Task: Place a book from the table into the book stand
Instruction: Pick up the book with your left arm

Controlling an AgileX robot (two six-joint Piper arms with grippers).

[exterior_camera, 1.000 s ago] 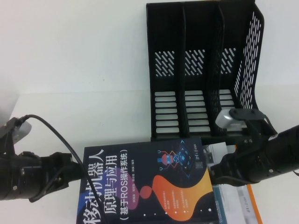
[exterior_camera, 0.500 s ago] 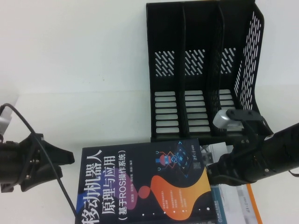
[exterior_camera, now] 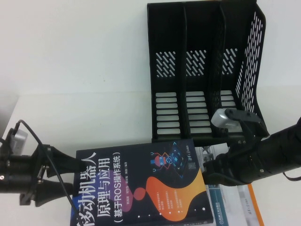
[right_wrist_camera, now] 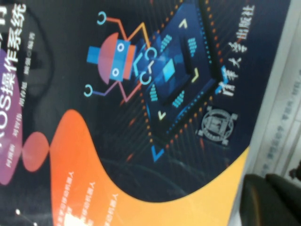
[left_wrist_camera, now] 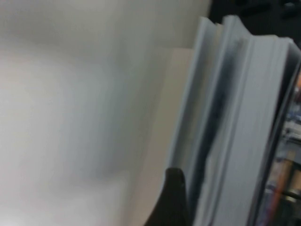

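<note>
Left gripper (exterior_camera: 61,176) advanced to book (exterior_camera: 141,188), fingers apart, right gripper (exterior_camera: 210,172) fingers unclear, book's long axis left-right

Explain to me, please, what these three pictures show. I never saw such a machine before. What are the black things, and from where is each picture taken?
It is a robot with two black arms, each ending in a gripper. The wide picture comes from a raised camera behind the arms. The other two come from small cameras on the wrists, so they look very close.

The left gripper is open at the left edge of the book, a dark navy paperback lying on the white table. The right gripper is at the book's right edge; its state cannot be seen. Other books lie beneath. Behind stands the black book stand, with three empty slots.
</note>
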